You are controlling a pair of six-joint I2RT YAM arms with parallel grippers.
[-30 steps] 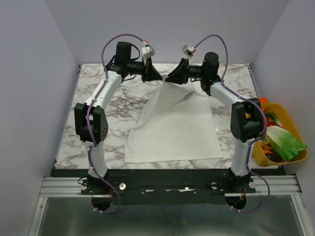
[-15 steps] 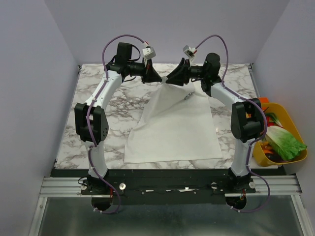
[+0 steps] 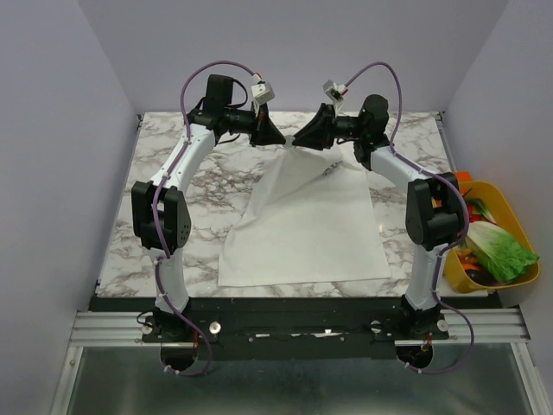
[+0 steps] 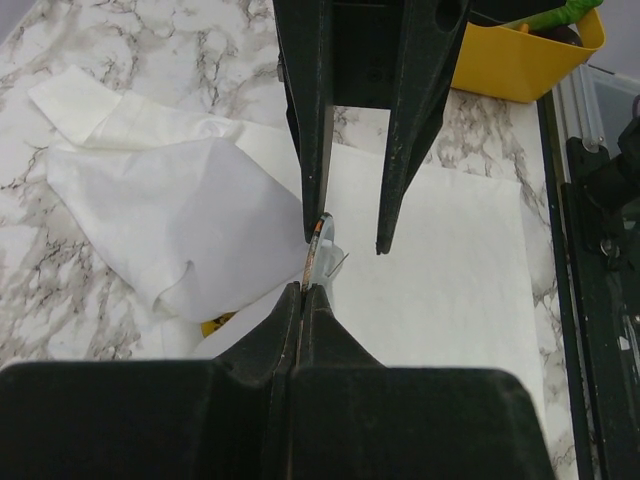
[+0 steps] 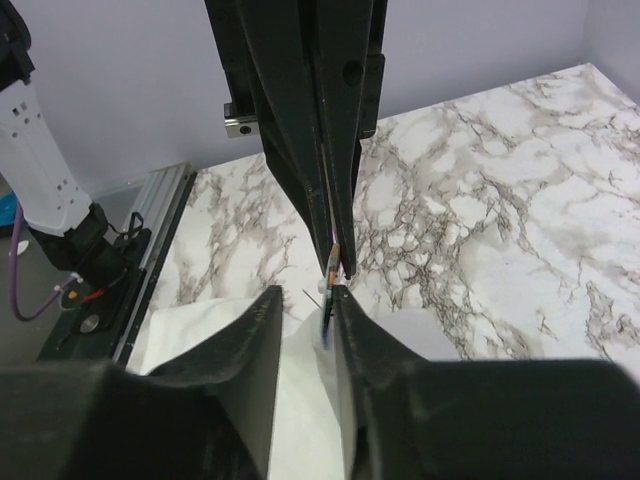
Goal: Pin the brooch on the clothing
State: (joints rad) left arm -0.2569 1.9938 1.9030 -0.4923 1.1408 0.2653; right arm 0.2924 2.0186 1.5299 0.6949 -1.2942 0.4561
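Note:
At the far middle of the table the two grippers meet tip to tip above the top of the clothing (image 3: 302, 225), a white T-shirt spread flat. My left gripper (image 3: 278, 138) (image 4: 302, 290) is shut on the brooch (image 4: 315, 243), which shows edge-on as a thin dark disc with an orange face. My right gripper (image 3: 298, 140) (image 4: 344, 242) (image 5: 307, 295) faces it with its fingers apart. The brooch (image 5: 331, 272) rests against the inner face of the right-hand finger, its bare pin pointing into the gap. A peak of white cloth (image 5: 300, 400) rises between those fingers. The yellow neck label (image 4: 215, 323) peeks from a fold.
A yellow bin (image 3: 510, 226) (image 4: 510, 60) of vegetables sits off the marble table's (image 3: 173, 190) right edge. One sleeve (image 4: 75, 100) of the shirt lies folded over to the left. The metal rail (image 3: 294, 327) with both arm bases runs along the near edge.
The right gripper has edged a little closer to the left one, and its fingers have shifted slightly. The left gripper stays shut on the brooch in the same place.

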